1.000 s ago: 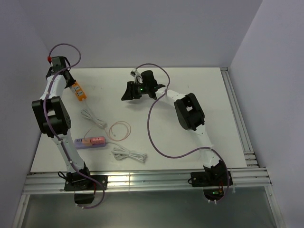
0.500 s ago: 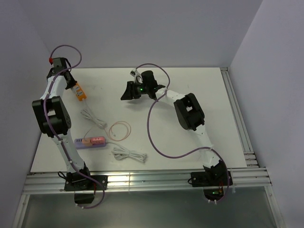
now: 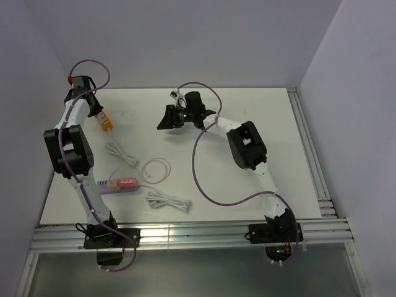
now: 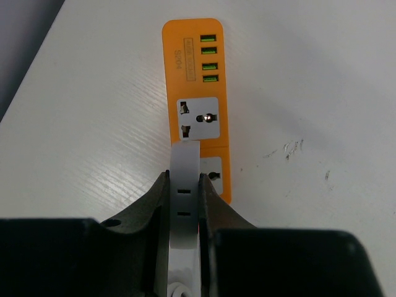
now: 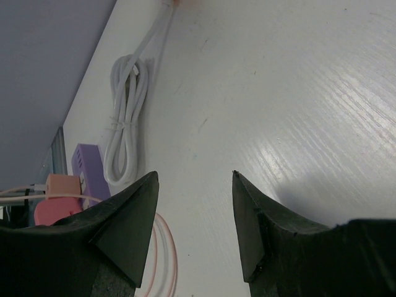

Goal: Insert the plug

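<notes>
The plug (image 3: 112,183) is the white one in my left gripper, over the orange power strip; the left wrist view shows the plug (image 5: 60,184) between the fingers. My left gripper (image 3: 98,110) is holding it at the back left, shut on its flat white body (image 4: 185,185) held over the orange power strip (image 4: 195,93). My right gripper (image 3: 164,120) hovers open and empty (image 5: 195,176) above the bare table at the back middle.
A thin pink cord loop (image 3: 154,168) lies right of the lilac strip. A bundled white cable (image 3: 167,201) lies near the front, seen too as a white cable (image 5: 127,117) in the right wrist view. A white cord (image 3: 120,153) trails from the orange strip.
My left wrist has shifted slightly to the right at the back, still gripping the white plug body over the orange strip. The right arm has not moved.
</notes>
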Robot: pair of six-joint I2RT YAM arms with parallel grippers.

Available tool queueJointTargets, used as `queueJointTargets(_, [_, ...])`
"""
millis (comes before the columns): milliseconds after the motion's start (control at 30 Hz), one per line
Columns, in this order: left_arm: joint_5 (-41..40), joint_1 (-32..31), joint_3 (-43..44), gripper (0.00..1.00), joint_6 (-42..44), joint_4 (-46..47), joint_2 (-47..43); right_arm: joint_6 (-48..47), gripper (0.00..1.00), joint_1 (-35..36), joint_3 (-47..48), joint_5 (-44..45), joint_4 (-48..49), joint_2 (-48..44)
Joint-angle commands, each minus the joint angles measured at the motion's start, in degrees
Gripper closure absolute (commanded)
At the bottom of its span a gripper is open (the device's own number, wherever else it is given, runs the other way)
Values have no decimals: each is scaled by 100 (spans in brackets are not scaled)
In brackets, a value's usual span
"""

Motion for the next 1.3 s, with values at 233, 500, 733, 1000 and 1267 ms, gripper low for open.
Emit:
queueJointTargets(233, [-155,-70,-58,100,-3,24,-113,24,42,-52,123,-137,205,13])
queueJointTargets(500, [-332,-175,-259,100,-73,6,-166,33,42,-52,97,-145,248,4])
queueJointTargets(733, [-446,-193,-243,100,-99,7,-140,33,42,-52,114,-145,240,13])
queueJointTargets(1000, [-525,-202,163,100,-196,-408,194,42,42,-52,246,-172,126,92])
queueJointTargets(1267, [-779,-333,-137,100,-117,-231,343,51,42,-52,211,-180,143,74])
